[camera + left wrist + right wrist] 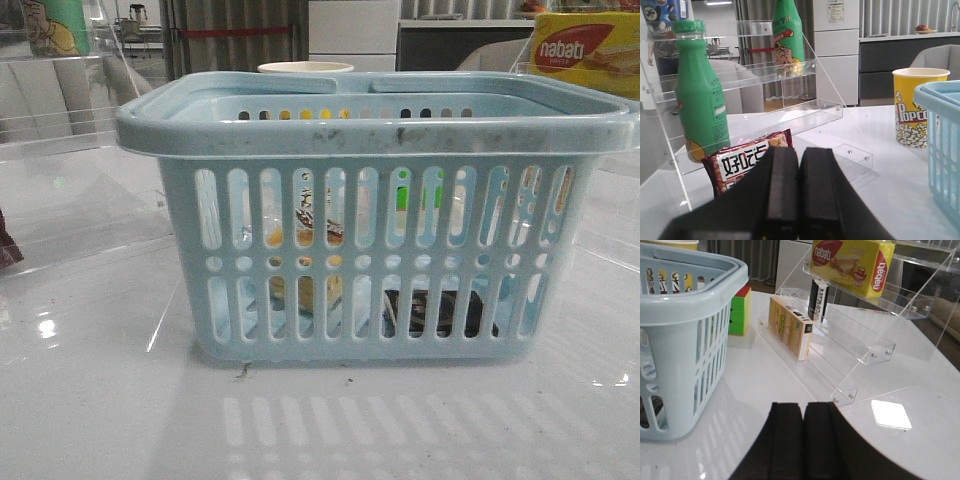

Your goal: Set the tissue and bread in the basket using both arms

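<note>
Front view: the large light blue slotted plastic basket (375, 215) fills the middle; through its slots a golden yellow-brown wrapped bread slab (312, 250) stands inside toward the basket's left, and the low dark blackish tissue pack (437, 312) lies flat on the basket floor toward its right — both look already in.

Left wrist view: the left gripper (799, 200) is clenched on nothing, well apart from the basket, whose wall shows at the edge.

Right wrist view: the right gripper (804, 440) is pressed closed and empty — the basket stands near it, the right arm is closer.
</note>
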Robot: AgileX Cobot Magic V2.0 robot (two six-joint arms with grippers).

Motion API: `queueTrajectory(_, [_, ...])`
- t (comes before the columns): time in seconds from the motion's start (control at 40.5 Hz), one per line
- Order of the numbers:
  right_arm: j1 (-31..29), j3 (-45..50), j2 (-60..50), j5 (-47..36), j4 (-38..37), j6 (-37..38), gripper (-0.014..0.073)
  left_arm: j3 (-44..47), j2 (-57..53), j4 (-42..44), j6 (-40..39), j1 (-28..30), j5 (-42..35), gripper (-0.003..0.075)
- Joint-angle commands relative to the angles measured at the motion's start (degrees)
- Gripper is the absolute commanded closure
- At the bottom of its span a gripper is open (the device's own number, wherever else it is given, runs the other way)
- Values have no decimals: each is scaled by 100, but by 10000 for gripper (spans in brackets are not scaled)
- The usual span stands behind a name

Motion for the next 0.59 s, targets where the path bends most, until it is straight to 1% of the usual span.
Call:
queueTrajectory(0.0, [-29,5,-106,-751,-167,250,540,-9,-93,-59,-4,-41,-501,629])
queueTrajectory(0.049, [-29,5,-106,-873,-356,583,540,-9,-93,-59,-4,-41,-501,629])
queueTrajectory(0.123, [-29,5,-106,-1004,-470,863,540,-9,-93,-59,-4,-41,-501,629])
queueTrajectory(0.568, [-29,5,-106,-975,-470,863,540,-9,-93,-59,-4,-41,-501,629])
